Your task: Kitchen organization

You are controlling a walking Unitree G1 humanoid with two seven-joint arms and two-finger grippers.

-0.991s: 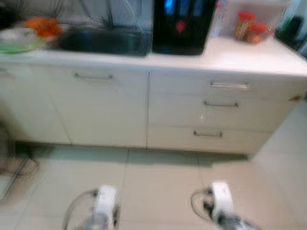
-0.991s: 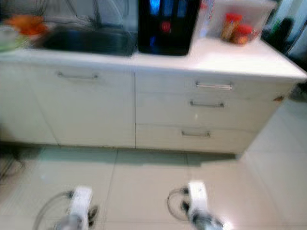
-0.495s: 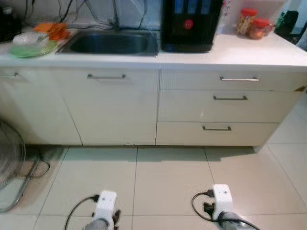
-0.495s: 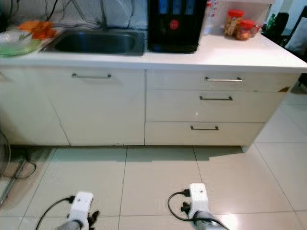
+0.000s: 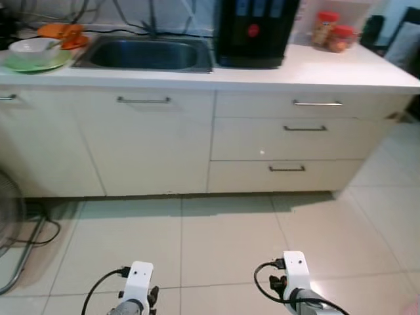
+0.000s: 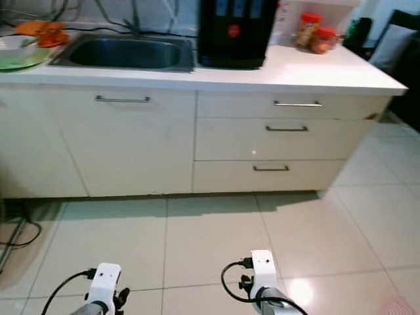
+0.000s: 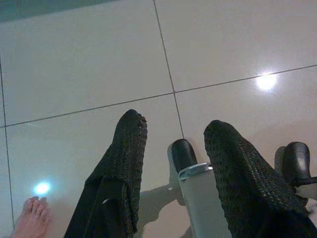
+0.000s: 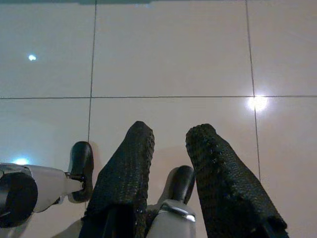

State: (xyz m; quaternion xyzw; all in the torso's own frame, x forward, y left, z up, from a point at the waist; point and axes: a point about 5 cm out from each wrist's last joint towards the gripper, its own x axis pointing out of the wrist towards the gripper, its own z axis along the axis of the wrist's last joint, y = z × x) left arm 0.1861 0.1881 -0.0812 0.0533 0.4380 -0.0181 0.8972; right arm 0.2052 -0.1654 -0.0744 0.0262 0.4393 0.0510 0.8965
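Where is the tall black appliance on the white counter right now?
In the left eye view the tall black appliance stands at the back of the white counter, just right of the steel sink, with two red-lidded jars further right.

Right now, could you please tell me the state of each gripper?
Left gripper: jaws open, holding nothing, hanging over the tiled floor.
Right gripper: jaws open, holding nothing, also hanging over the floor.
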